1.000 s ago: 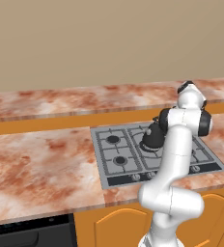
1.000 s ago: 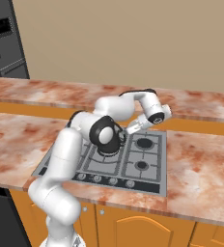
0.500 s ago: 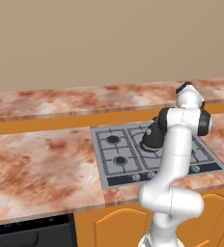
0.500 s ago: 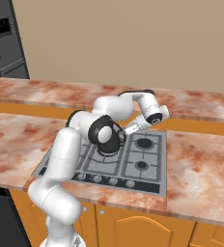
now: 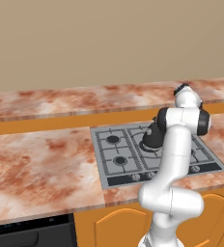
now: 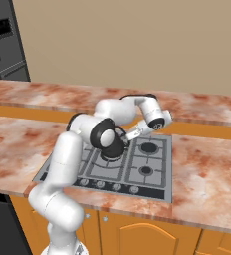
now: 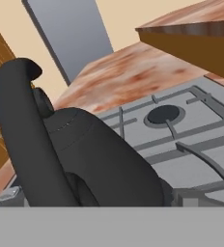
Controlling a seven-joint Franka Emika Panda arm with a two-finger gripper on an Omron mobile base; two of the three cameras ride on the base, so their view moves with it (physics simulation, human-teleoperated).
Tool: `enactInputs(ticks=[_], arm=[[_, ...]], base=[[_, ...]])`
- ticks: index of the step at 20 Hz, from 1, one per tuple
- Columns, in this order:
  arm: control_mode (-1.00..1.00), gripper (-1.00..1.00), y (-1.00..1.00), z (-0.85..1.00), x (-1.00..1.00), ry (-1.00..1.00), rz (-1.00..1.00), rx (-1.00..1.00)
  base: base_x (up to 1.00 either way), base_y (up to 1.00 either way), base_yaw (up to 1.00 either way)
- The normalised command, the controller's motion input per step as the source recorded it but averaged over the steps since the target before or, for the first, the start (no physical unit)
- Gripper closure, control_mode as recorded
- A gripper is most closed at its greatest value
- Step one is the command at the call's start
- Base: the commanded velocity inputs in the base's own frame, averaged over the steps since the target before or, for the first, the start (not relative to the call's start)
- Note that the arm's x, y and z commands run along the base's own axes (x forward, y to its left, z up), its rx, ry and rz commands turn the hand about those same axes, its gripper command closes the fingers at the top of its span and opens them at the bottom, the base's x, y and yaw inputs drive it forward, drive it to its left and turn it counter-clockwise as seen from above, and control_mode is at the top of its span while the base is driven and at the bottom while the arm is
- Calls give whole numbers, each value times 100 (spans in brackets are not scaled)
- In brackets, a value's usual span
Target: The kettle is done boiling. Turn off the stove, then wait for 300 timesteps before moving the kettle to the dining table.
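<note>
The black kettle (image 5: 151,138) stands on the middle burner of the grey stove (image 5: 115,170), partly hidden by my arm. From the right, the kettle (image 6: 114,148) sits just below my gripper (image 6: 129,135), which reaches down-left from the hand and stands open close beside the kettle. In the hand view the kettle (image 7: 104,159) looms very near, its thick arched handle (image 7: 17,125) to the left. Nothing is held. The stove's knob strip (image 6: 112,186) runs along its front edge. The dining table (image 5: 80,100) is the long marbled slab behind the stove.
Marbled worktop (image 5: 41,169) spreads left of the stove and also right (image 6: 207,174). A dark refrigerator (image 6: 5,42) stands at the far left. A black appliance front (image 5: 32,234) sits under the counter. The other burners (image 7: 166,115) carry nothing.
The hand has eased slightly down and left toward the kettle. The kettle and the jaws have not changed.
</note>
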Motion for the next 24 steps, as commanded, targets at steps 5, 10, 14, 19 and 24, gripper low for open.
enactInputs(ticks=[5, 10, 14, 19, 24], arm=[[-100, 100, 9, -7, -2, 0, 0, 0], [-100, 100, 0, 0, 0, 1, 0, 0], [-100, 100, 2, 0, 0, 0, 0, 0], [-100, 100, 0, 13, -6, 0, -4, 0], [-100, 100, 0, 40, -15, 0, -6, 0]], base=[[0, 0, 0], [0, 0, 0], [0, 0, 0], [0, 0, 0], [0, 0, 0]])
